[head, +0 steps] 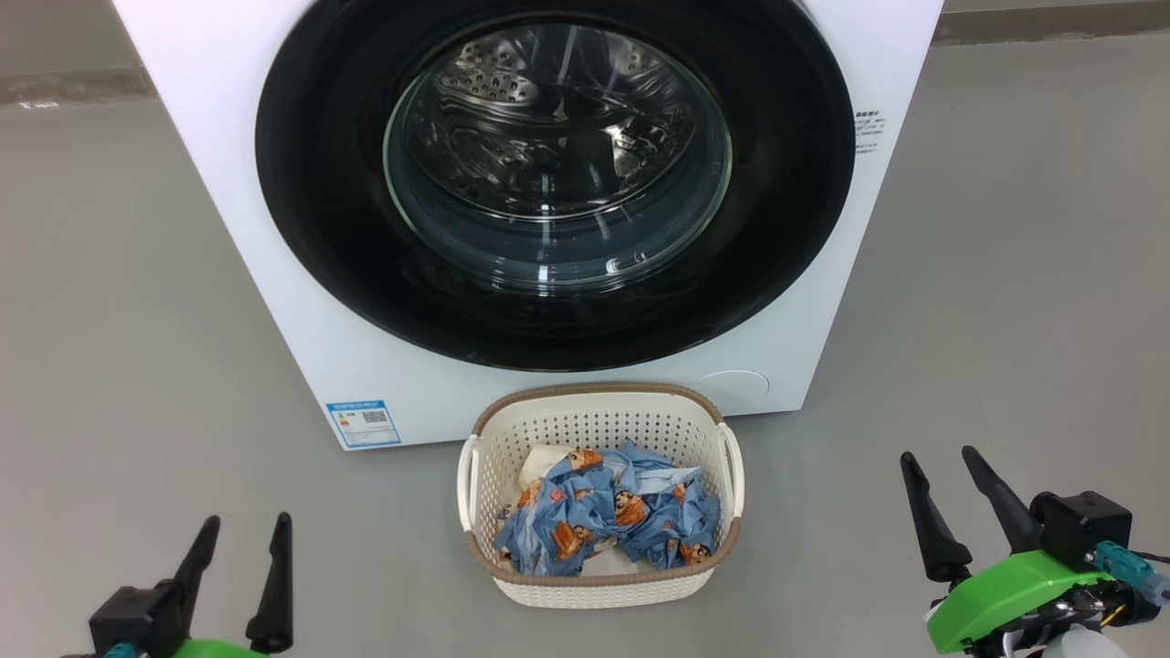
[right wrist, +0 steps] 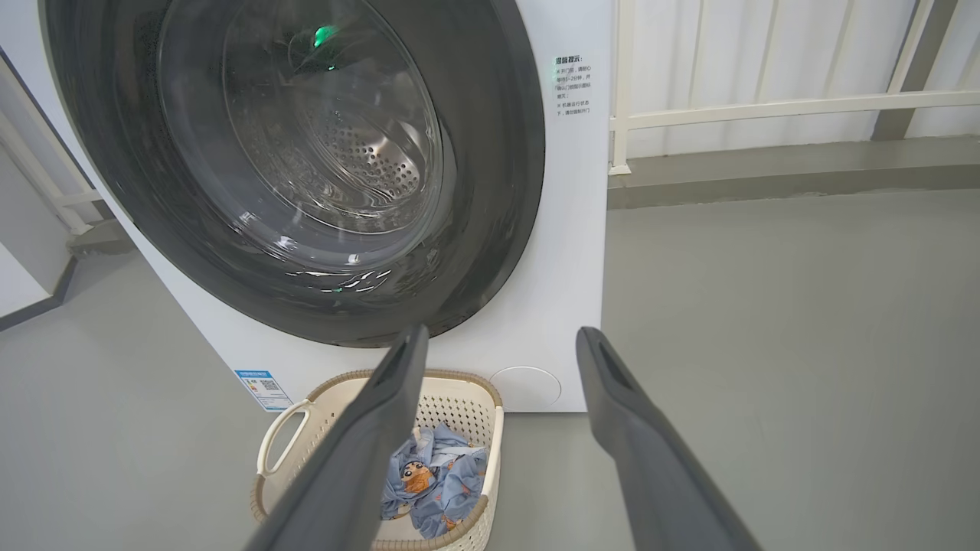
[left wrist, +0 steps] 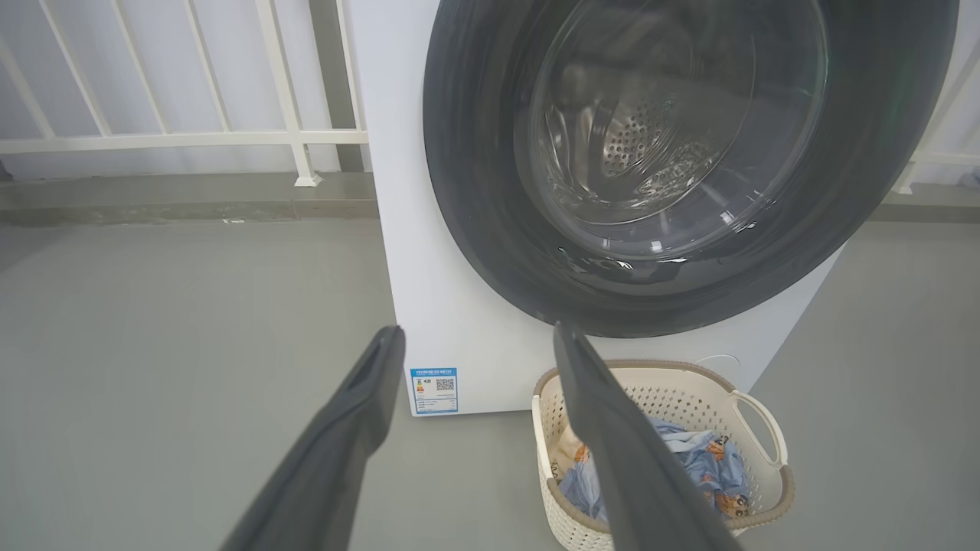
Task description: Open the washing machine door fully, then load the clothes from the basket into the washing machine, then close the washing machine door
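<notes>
The white washing machine point(head: 274, 302) stands straight ahead, its round black-rimmed door point(head: 329, 210) slightly ajar, the steel drum visible through the glass. On the floor before it sits the cream basket point(head: 599, 589) holding light blue printed clothes point(head: 608, 516). My left gripper point(head: 245, 523) is at the lower left, open and empty, well to the left of the basket. My right gripper point(head: 940, 455) is at the lower right, open and empty too. In the left wrist view the door point(left wrist: 475, 191) and basket point(left wrist: 758, 428) lie ahead; the right wrist view shows the basket point(right wrist: 283, 436) and clothes point(right wrist: 436, 478).
Grey floor point(head: 137, 366) spreads on both sides of the washer. A white railing point(left wrist: 176, 138) with a low kerb runs behind the machine on the left, and a matching railing point(right wrist: 766, 107) on the right. A blue label point(head: 364, 422) marks the washer's lower left.
</notes>
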Motion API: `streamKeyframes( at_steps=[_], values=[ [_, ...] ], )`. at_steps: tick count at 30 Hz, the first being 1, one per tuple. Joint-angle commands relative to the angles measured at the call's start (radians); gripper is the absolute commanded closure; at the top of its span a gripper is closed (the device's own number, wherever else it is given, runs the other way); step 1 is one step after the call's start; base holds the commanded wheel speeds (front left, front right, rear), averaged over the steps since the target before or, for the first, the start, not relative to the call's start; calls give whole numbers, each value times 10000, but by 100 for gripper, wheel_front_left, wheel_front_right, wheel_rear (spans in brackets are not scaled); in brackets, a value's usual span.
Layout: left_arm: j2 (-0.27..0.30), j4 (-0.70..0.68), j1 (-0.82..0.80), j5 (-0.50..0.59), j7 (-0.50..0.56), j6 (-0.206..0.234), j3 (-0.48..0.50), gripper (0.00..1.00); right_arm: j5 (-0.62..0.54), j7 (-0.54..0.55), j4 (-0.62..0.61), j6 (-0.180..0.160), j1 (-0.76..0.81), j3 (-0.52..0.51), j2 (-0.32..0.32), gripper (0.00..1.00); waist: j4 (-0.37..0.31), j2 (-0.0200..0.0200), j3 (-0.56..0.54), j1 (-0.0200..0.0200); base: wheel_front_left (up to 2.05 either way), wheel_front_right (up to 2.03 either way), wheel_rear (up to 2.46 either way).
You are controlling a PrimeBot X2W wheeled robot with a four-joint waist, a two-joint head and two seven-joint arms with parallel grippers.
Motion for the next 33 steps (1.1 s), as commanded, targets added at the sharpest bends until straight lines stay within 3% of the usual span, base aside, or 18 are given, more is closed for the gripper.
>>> streamKeyframes(
  at_steps=[1,14,22,33],
  values=[
    [214,-171,-461,162,-136,-25,377,0,-158,-130,-209,16,-248,201,-165,0,-1,-1,0,0,0,0,0],
    [280,205,-550,64,-136,-25,509,0,-238,-130,-308,16,32,-122,21,0,-46,-1,-3,0,0,0,0],
    [299,167,-593,644,-136,0,551,0,-255,-130,-341,16,25,-138,39,0,-56,-1,25,0,6,6,-13],
    [220,35,-594,911,-136,-13,648,0,-253,-130,-395,16,31,-101,71,0,-36,-1,116,0,72,72,-144]
  ],
)
